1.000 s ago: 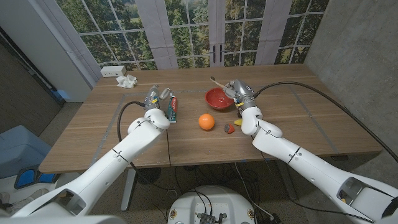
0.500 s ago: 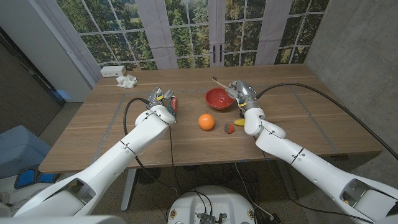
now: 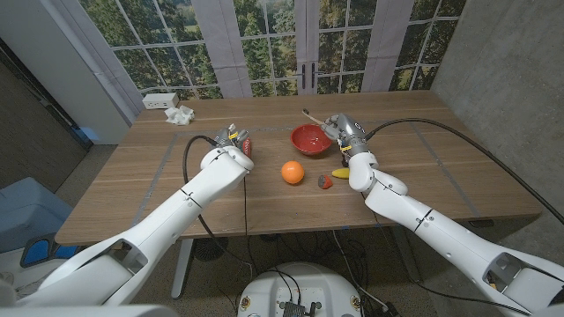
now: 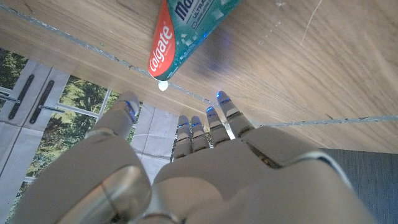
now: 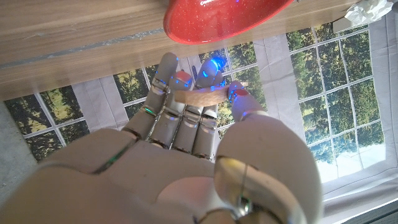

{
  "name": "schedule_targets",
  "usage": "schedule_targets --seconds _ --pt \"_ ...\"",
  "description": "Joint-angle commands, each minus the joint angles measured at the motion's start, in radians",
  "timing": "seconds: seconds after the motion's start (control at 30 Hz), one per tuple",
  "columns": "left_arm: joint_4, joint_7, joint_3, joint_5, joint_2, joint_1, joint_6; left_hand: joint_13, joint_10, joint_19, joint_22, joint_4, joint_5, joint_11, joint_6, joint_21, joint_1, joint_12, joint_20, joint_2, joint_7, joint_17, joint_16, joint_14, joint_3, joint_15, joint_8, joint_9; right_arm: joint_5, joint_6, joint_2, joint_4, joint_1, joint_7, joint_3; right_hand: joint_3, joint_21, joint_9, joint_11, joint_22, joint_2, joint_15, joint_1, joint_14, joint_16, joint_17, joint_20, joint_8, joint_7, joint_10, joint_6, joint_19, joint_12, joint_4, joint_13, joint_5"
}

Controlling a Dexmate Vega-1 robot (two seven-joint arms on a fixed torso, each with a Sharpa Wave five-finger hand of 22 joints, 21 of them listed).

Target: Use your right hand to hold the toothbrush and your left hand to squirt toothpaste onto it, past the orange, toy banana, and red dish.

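— Right hand [image 3: 339,129]?
— Holding the wooden-handled toothbrush [image 5: 202,96] beside the red dish [image 3: 310,139].
— Left hand [image 3: 231,141]?
— Fingers spread, empty, over the green-and-red toothpaste tube [image 4: 186,34] lying on the wooden table [image 3: 414,167].

Wooden table [image 3: 423,167] before tall windows [image 3: 264,44]

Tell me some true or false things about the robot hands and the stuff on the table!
1. The right hand holds the toothbrush. True.
2. The left hand is squeezing the toothpaste. False: the tube lies on the table beyond the fingers, not held.
3. The orange sits inside the red dish. False: it sits on the table in front of the dish.
4. The toy banana lies beside the right arm. True.
5. The red dish is upside down. False: it stands open side up.
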Motion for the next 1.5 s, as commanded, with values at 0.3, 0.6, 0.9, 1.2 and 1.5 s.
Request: schedule_targets --seconds 0.3,0.6,0.9,1.2,1.5 --pt "0.080 -0.031 0.032 -0.040 -0.049 -0.079 0.089 0.002 0.036 0.021 0.005 0.001 -0.001 -0.002 0.039 -0.002 0.040 0.012 0.000 -0.003 0.012 0.005 0.005 0.042 -0.007 -0.014 0.011 0.004 0.013 0.033 -0.006 0.016 0.003 0.008 0.009 0.084 0.011 0.006 -0.086 0.000 0.004 -0.099 -0.012 -0.004 0.018 0.000 -0.096 -0.005 -0.029 0.078 0.041 -0.007 0.008 0.066 0.000 0.006" --pt "0.115 -0.033 0.035 -0.062 -0.088 -0.121 0.186 0.002 0.048 0.030 0.006 0.003 -0.002 0.000 0.053 -0.001 0.054 0.012 0.003 -0.006 0.018 0.005 0.008 0.065 -0.013 -0.019 0.011 0.004 0.019 0.054 -0.009 0.025 0.002 0.009 0.013 0.090 0.016 0.008 -0.086 -0.001 0.003 -0.099 -0.017 -0.008 0.028 0.000 -0.097 -0.011 -0.029 0.077 0.043 -0.012 0.011 0.065 0.002 0.006" --pt "0.169 -0.070 0.064 -0.092 -0.112 -0.199 0.297 0.002 0.041 0.025 0.006 0.004 -0.002 0.004 0.055 -0.005 0.064 0.006 0.006 -0.006 0.020 0.006 0.004 0.064 -0.017 -0.019 0.008 0.004 0.029 0.072 -0.008 0.039 0.002 0.010 0.018 0.095 0.020 0.011 -0.085 -0.001 0.002 -0.099 -0.022 -0.012 0.035 0.000 -0.098 -0.015 -0.029 0.077 0.046 -0.015 0.011 0.065 -0.001 0.006" --pt "0.239 0.023 0.151 -0.307 -0.078 -0.309 0.313 0.002 0.040 0.019 0.007 0.006 -0.002 0.010 0.053 -0.008 0.073 0.003 0.008 -0.004 0.025 0.006 -0.001 0.059 -0.021 -0.014 0.003 0.004 0.045 0.098 -0.009 0.053 0.000 0.008 0.028 0.102 0.025 0.012 -0.084 -0.002 0.002 -0.099 -0.029 -0.016 0.045 -0.001 -0.097 -0.022 -0.029 0.078 0.047 -0.018 0.012 0.065 -0.003 0.006" --pt "0.326 0.061 0.285 -0.497 -0.044 -0.440 0.313 0.003 0.059 0.023 0.008 0.009 0.005 0.021 0.063 -0.008 0.101 0.006 0.021 0.026 0.044 0.007 0.000 0.069 -0.014 -0.005 -0.002 0.005 0.058 0.133 -0.010 0.076 0.004 0.006 0.035 0.109 0.031 0.015 -0.083 -0.002 0.002 -0.099 -0.035 -0.021 0.055 -0.001 -0.097 -0.026 -0.029 0.079 0.052 -0.021 0.014 0.063 -0.004 0.006"
